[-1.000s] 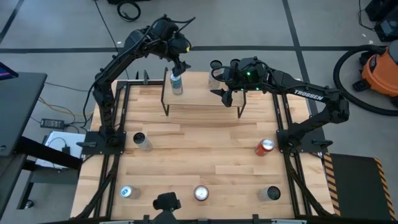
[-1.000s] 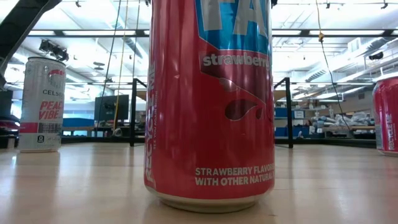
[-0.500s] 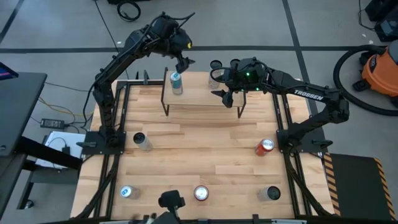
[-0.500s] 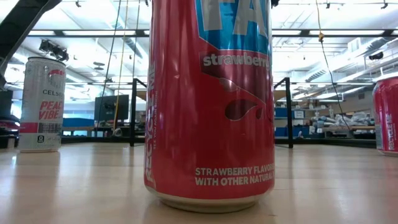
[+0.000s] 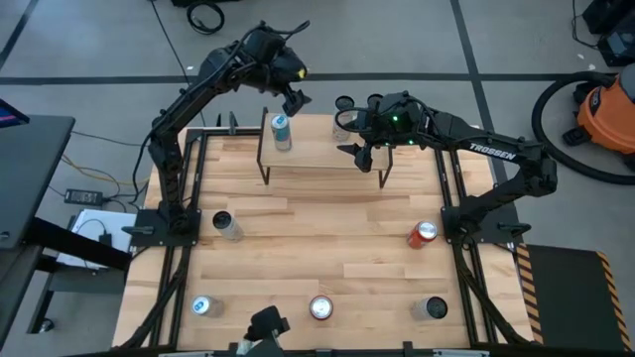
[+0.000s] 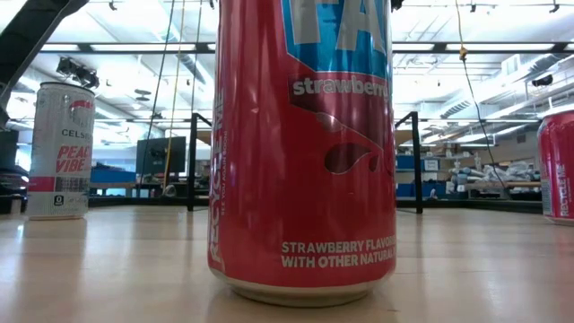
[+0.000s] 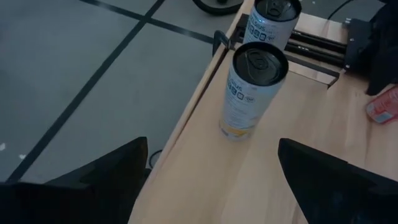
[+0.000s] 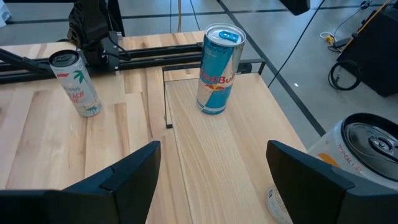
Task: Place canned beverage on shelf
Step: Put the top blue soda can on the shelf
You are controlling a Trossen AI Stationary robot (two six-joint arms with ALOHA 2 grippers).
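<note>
High view, shelf: the shelf (image 5: 322,149) stands at the far middle of the table (image 5: 317,248); a blue-topped can (image 5: 282,131) is upright on its left end and a pale can (image 5: 342,121) on its far right edge.
High view, left gripper: the left gripper (image 5: 294,99) hangs above and just beyond the blue-topped can, fingers spread, holding nothing.
High view, right gripper: the right gripper (image 5: 359,147) sits over the shelf's right end beside the pale can, fingers apart, apart from it.
High view, remaining cans: an orange can (image 5: 424,234) at right, a dark-topped can (image 5: 226,225) at left, and three along the near edge.
High view, risk: the pale can looks close to the far edge, so a sideways swing of the right arm could tip it off.
Low view: a red strawberry soda can (image 6: 303,148) fills the frame, a white can (image 6: 59,151) stands at left; neither gripper shows.
Left wrist view: a white can (image 7: 249,88) stands on the board, a second can (image 7: 271,22) beyond it; both fingers are wide apart.
Left wrist view, risk: descending again without recentring could clip the can's rim and topple it.
Right wrist view: a Red Bull can (image 8: 217,70) stands on the shelf's far end, a palm-print can (image 8: 76,83) on the table, a pale can's top (image 8: 364,152) close by; fingers spread, empty.
Right wrist view, risk: that near can sits beside one finger, and retreating carelessly could knock it.
</note>
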